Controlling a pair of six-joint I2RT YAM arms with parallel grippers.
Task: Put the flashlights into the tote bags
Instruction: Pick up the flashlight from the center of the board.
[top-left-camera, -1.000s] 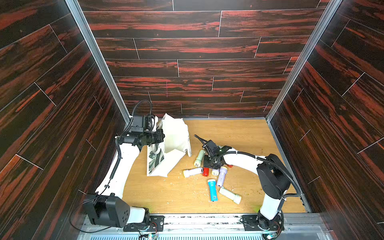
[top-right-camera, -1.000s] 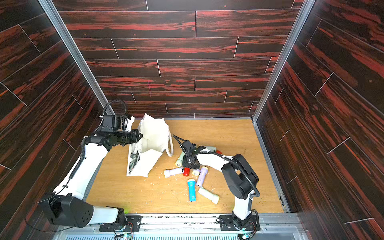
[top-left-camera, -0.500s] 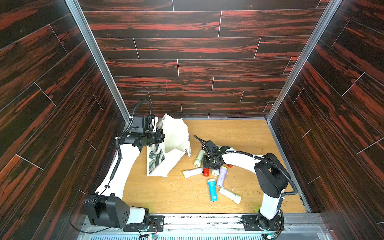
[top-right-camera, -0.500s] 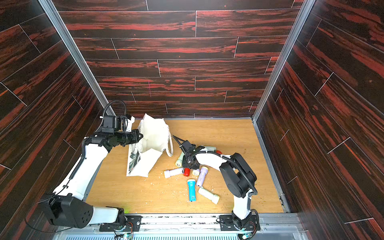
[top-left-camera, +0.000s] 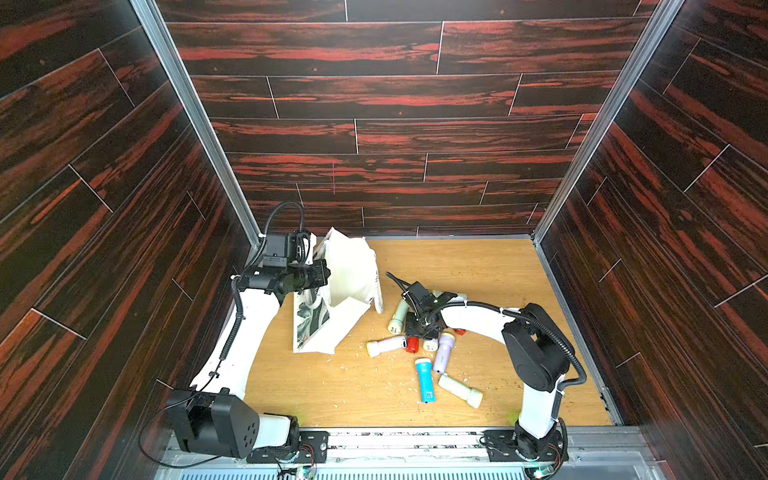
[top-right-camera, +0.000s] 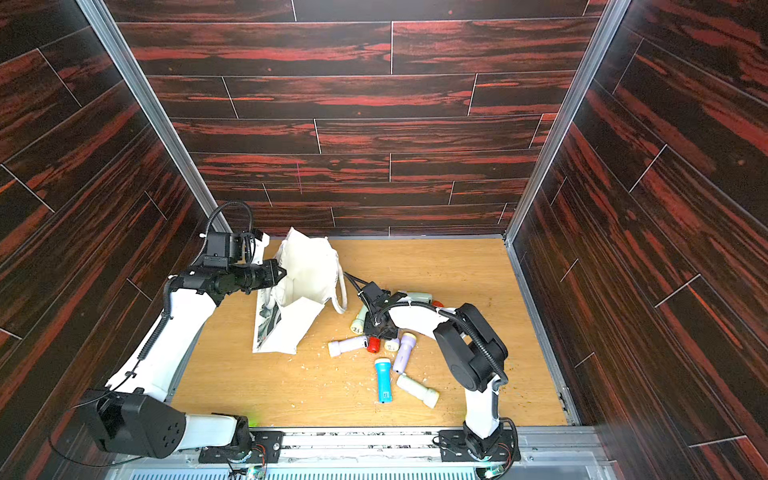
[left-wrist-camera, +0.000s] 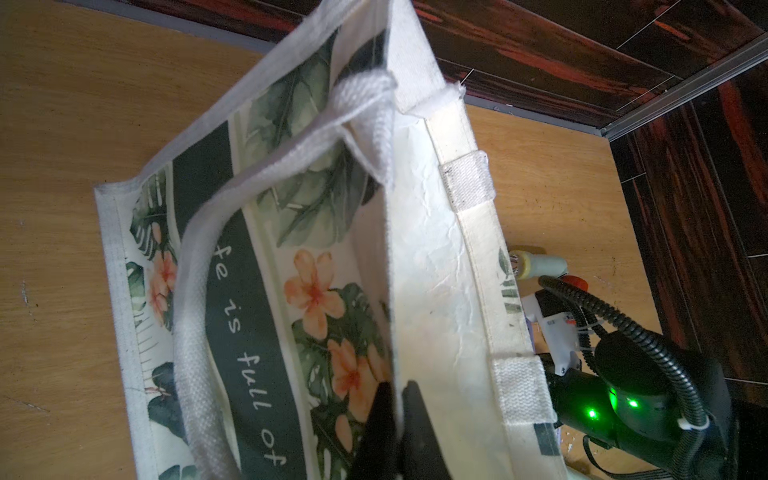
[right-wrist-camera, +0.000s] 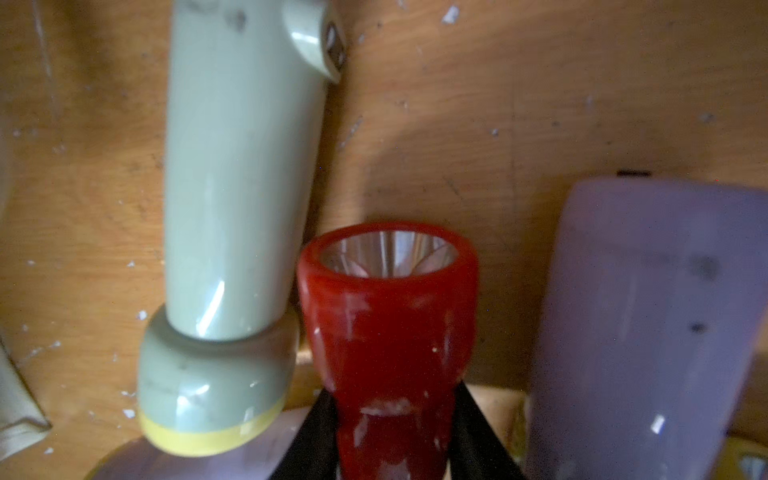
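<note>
Right gripper (right-wrist-camera: 395, 390): jaws narrow, fingers (right-wrist-camera: 320, 424) pressed to both sides of the barrel of the red flashlight (right-wrist-camera: 386, 316). Grip judged made; item not yet lifted off the table (top-left-camera: 478, 270). Its long axis runs in line with the gripper, head pointing away from the wrist.

Neighbours: pale green flashlight (right-wrist-camera: 241, 187) close against its head on one side, lavender flashlight (right-wrist-camera: 648, 311) just beside on the other. Either could be dragged on the lift.

Governing relation: the tote bag (top-left-camera: 353, 270) lies to the robot's left of this gripper and somewhat farther from the bases, near but apart, in both top views.

Left gripper (left-wrist-camera: 397, 399): closed on the bag's rim, holding the mouth raised and open.

The right arm is the nearer to the pile and does the carrying. Transfer judged to need a lift, then a short sweep leftward over the rim, clear of the loop handle (top-left-camera: 379, 291)
</note>
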